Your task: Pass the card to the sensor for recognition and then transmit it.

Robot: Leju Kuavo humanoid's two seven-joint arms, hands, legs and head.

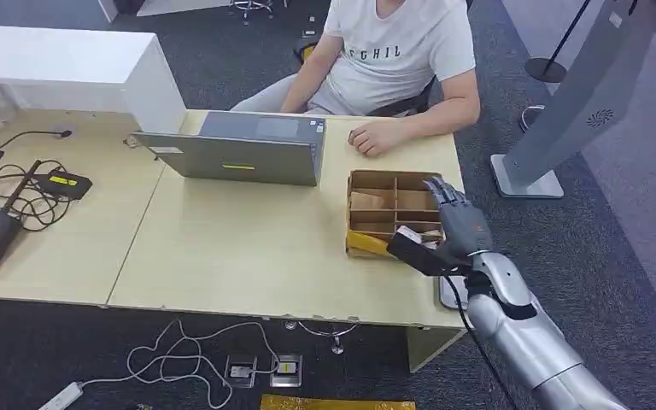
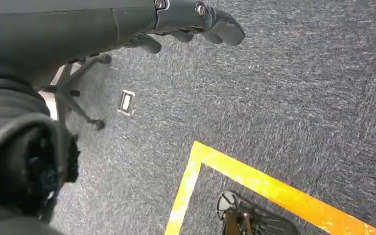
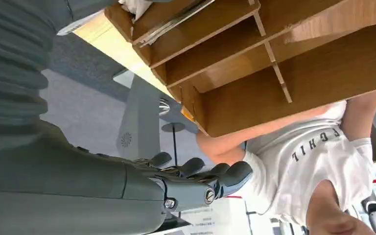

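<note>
Right now the card can't be made out w/ certainty: thin flat pieces lie in the near compartments of the wooden box [image 1: 393, 213], and a yellow slip [image 1: 366, 243] pokes out at its near-left corner, but which is the card is unclear.

The right hand [image 1: 454, 224] hovers over the box's right side, silver forearm coming up from the lower right, dark fingers [image 1: 444, 195] stretched fwd over the dividers, thumb side reaching toward the near compartments. In the right wrist view the fingers [image 3: 196, 169] lie straight and close together, nothing visibly between them; whether the thumb side touches anything is hidden by the palm, so the hold can't be told. A black cable runs along the wrist.

The left hand [image 2: 191, 22] hangs over dark carpet [image 2: 298, 98], fingers nearly straight, nothing in them.

The box is thin brown board w/ a grid of dividers, sitting on the right end of a pale wood-grain table [image 1: 239, 248]. A grey laptop [image 1: 239, 154] stands behind it to the left. A person in a white printed T-shirt [image 1: 397, 51] sits across, fist [image 1: 367, 138] resting on the table just beyond the box. Black devices w/ tangled cables [image 1: 17, 201] lie at the far left. Yellow floor tape [image 2: 254, 181] crosses the carpet.
</note>
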